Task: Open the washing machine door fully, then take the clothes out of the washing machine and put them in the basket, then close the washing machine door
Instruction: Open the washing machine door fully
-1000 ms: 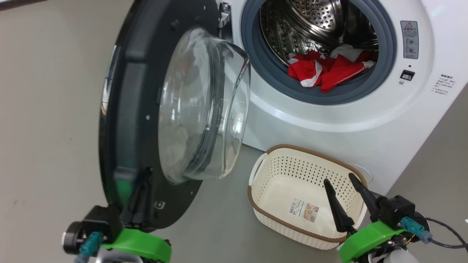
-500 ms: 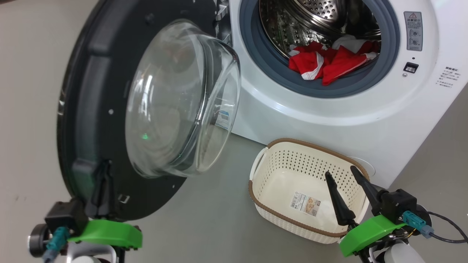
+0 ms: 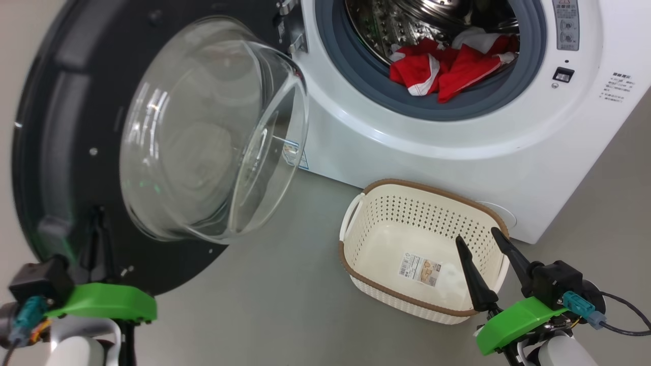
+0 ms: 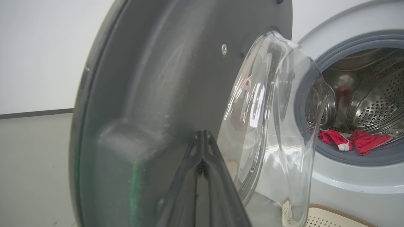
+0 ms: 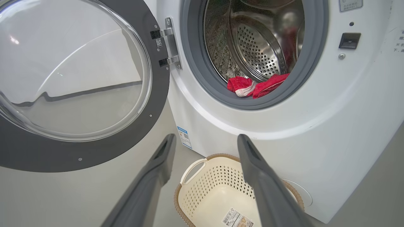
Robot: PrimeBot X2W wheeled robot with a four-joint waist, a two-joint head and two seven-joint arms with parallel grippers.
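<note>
The washing machine door [image 3: 46, 152] stands swung out to the left of the washing machine [image 3: 457, 147], its glass bowl bulging toward me. My left gripper [image 3: 96, 216] is shut, its joined fingertips [image 4: 203, 134] resting against the door's dark inner face near the lower rim, with nothing held. Red clothes [image 3: 442, 68] with white trim lie at the front of the steel drum, also in the right wrist view as clothes [image 5: 255, 86]. The cream basket [image 3: 422, 185] sits on the floor before the machine. My right gripper [image 3: 475, 235] hangs open above the basket's right end, holding nothing.
Grey floor [image 3: 285, 284] lies between the door and the basket. The door hinge [image 5: 167, 47] sits at the opening's left side. A latch slot [image 3: 563, 75] and printed labels are on the machine's right front. A cable trails from my right wrist.
The door has swung further open to the left, with my shut left gripper moving left against it. The head view has shifted a little. My right gripper has stayed open over the basket.
</note>
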